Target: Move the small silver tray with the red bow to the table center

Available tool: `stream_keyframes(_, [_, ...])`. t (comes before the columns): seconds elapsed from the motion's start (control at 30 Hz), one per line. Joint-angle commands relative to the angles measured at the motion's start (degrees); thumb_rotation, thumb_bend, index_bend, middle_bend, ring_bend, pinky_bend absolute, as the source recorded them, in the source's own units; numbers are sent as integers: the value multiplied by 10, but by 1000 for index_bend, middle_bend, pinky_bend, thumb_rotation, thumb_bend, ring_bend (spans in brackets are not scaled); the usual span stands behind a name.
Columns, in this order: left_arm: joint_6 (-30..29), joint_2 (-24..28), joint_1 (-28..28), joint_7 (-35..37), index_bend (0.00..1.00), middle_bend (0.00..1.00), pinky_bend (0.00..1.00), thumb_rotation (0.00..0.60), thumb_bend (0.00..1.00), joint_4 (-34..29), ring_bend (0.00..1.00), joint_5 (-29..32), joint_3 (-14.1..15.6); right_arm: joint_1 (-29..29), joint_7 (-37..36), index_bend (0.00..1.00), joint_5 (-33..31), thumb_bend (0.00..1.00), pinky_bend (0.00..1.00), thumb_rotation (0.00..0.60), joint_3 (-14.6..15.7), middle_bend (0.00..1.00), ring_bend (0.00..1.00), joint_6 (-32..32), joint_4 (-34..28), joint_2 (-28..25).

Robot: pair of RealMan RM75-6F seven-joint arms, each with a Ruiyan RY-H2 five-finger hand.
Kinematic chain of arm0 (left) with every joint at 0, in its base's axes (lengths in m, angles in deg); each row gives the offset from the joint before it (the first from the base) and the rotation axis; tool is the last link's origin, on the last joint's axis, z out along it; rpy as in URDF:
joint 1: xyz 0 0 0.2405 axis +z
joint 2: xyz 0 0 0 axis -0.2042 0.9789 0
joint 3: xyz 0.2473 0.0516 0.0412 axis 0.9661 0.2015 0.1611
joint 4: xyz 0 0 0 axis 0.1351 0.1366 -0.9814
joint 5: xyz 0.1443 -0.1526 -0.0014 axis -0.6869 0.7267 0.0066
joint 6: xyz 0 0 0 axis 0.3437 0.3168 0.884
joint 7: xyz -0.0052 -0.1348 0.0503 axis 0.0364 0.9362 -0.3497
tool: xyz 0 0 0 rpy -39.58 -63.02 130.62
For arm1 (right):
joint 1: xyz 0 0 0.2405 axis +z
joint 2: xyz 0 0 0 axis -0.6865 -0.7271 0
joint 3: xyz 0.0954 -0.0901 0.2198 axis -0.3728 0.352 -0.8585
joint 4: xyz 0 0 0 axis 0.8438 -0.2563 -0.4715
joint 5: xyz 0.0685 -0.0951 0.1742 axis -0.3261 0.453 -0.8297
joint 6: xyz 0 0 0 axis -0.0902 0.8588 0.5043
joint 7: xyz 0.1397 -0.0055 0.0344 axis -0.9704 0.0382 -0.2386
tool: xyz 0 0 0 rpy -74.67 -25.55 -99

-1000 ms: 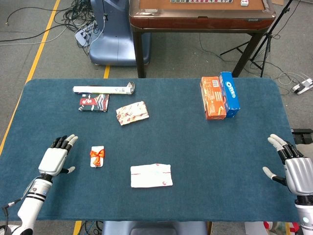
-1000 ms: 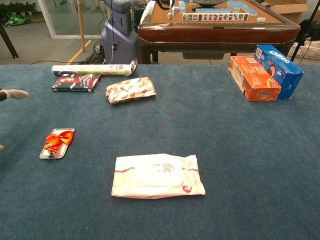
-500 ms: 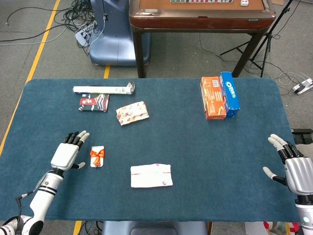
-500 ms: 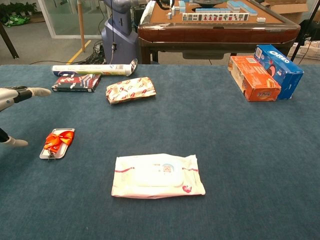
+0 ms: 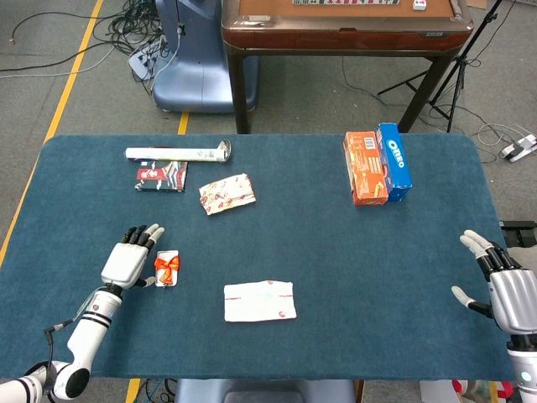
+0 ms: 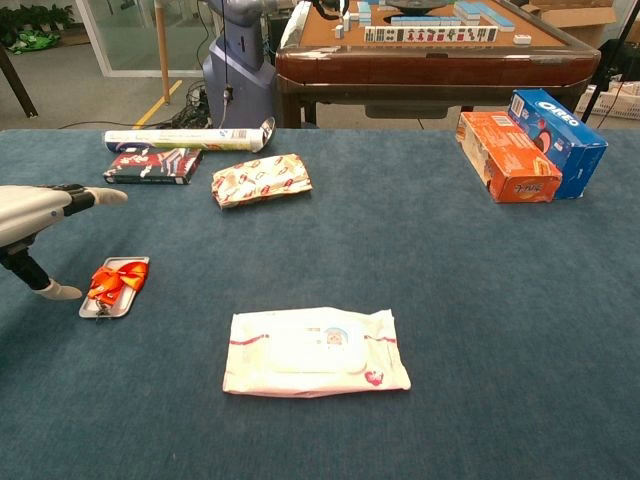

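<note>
The small silver tray lies flat on the blue table, left of the middle, with a red bow on it. My left hand hovers just left of the tray, fingers spread and holding nothing; its thumb tip is close to the tray's left edge. My right hand stays open at the table's right edge, far from the tray.
A white wipes pack lies right of the tray. A patterned snack bag, a dark packet and a white tube sit behind it. Orange and blue Oreo boxes stand at the back right.
My left hand has moved rightward across the table, from well left of the tray to right beside it. The tray and the right hand have not moved.
</note>
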State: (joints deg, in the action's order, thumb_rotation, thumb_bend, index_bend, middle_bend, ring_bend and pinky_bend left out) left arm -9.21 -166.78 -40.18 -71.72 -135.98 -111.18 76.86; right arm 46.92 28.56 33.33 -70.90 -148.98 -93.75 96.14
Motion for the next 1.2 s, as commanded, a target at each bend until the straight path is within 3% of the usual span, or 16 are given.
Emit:
stream_keyframes(0.03, [6,-8,-7,-5,0,0,49,600,0,2,0,10,-4,0,0,185,0,110,506,600,0,193,201,0,0,0])
stream_keyframes(1.2, [48,-100,-91,-16,0,0,49,600,0,79,0,84,-48,-2,-19,186,-2,110,507,600,0,193,201,-1,-1,-10])
